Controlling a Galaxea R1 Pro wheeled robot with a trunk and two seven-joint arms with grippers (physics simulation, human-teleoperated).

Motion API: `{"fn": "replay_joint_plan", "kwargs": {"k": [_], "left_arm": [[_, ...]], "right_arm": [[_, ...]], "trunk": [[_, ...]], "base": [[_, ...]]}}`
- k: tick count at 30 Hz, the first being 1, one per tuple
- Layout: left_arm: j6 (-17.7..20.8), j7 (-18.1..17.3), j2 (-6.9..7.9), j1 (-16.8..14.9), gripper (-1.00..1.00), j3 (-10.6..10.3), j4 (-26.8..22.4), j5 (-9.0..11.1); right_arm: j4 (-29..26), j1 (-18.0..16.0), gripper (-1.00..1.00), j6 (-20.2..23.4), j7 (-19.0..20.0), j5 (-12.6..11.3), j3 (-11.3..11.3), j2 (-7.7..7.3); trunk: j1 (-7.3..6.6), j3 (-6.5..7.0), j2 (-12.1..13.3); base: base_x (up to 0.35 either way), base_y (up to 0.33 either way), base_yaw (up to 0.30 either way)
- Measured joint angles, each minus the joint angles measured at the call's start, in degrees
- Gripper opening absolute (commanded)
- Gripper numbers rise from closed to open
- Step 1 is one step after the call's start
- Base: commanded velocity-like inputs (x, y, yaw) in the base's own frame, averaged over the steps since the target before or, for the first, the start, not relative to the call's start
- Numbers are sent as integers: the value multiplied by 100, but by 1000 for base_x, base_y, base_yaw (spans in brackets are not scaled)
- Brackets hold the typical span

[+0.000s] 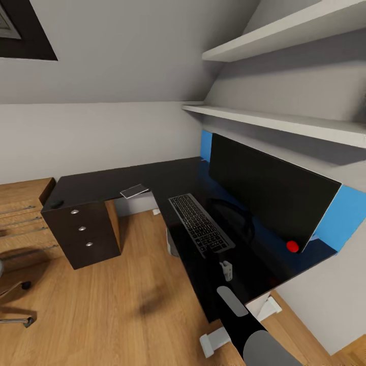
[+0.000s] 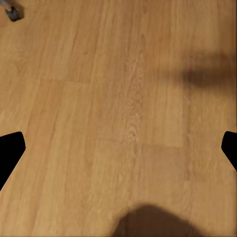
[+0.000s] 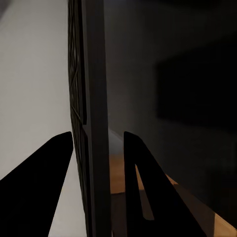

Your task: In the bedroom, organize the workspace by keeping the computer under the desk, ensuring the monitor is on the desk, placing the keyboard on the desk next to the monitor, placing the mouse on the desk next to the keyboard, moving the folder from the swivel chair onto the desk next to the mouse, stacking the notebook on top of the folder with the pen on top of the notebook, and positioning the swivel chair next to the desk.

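Observation:
The black monitor [image 1: 269, 195] stands on the black L-shaped desk [image 1: 152, 178] at the right. In front of it lies the grey keyboard [image 1: 201, 224]. My right gripper [image 1: 226, 269] is at the keyboard's near end; in the right wrist view its two fingers [image 3: 54, 173] straddle the thin keyboard edge [image 3: 94, 123] closely. A dark mouse [image 1: 55, 204] sits on the desk's far left corner. A small flat grey item [image 1: 134, 191] lies mid-desk. My left gripper [image 2: 118, 148] hangs open over bare wooden floor [image 2: 123, 98].
A drawer unit [image 1: 81, 234] carries the desk's left end. Part of the swivel chair base [image 1: 15, 305] shows at the left edge, and a caster [image 2: 12, 11] shows in the left wrist view. Two white shelves [image 1: 284, 122] hang above the monitor. A red spot [image 1: 292, 246] sits by the monitor's corner.

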Motion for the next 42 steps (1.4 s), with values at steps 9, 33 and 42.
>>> {"fn": "replay_joint_plan", "kwargs": {"k": [9, 33, 42], "left_arm": [[1, 3, 15, -3, 100, 9, -191, 2], [5450, 9, -100, 378, 100, 126, -3769, -10], [5452, 7, -89, 378, 100, 136, -3610, -11]], "right_arm": [[-15, 0, -100, 16, 11, 7, 0, 0], [13, -9, -100, -20, 43, 44, -14, -293], [10, -8, -100, -20, 45, 49, -10, -341]], "trunk": [[0, 0, 0], [0, -1, 0], [0, -1, 0]], "base": [[0, 0, -19], [0, 0, 0], [0, 0, 0]]}}
